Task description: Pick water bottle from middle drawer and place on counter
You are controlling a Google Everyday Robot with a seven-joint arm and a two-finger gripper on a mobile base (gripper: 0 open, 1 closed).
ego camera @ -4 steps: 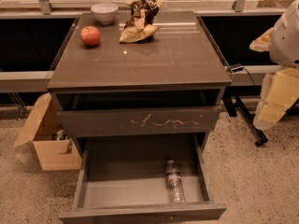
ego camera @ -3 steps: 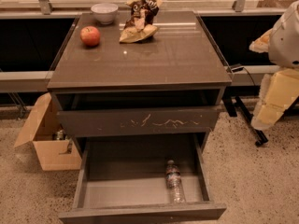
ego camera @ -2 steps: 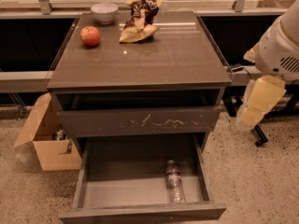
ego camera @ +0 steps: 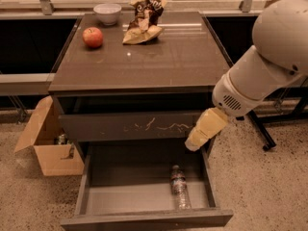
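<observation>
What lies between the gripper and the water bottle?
Nothing. In the camera view, the gripper hangs above the back right corner of the middle drawer; only bare drawer interior separates it from the water bottle.

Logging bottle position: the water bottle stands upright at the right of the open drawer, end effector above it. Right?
Not upright: the camera view shows the water bottle lying flat at the right of the open drawer, end effector above it.

The claw (ego camera: pixel 193 144) hangs over the middle drawer's (ego camera: pixel 144 198) right rear corner and covers the right end of the scratched drawer front (ego camera: pixel 130 125). The arm (ego camera: pixel 269 66) runs off the right edge. The water bottle's (ego camera: pixel 179 186) label text is illegible. Contents of the cardboard box (ego camera: pixel 57 165) are too small to identify.
</observation>
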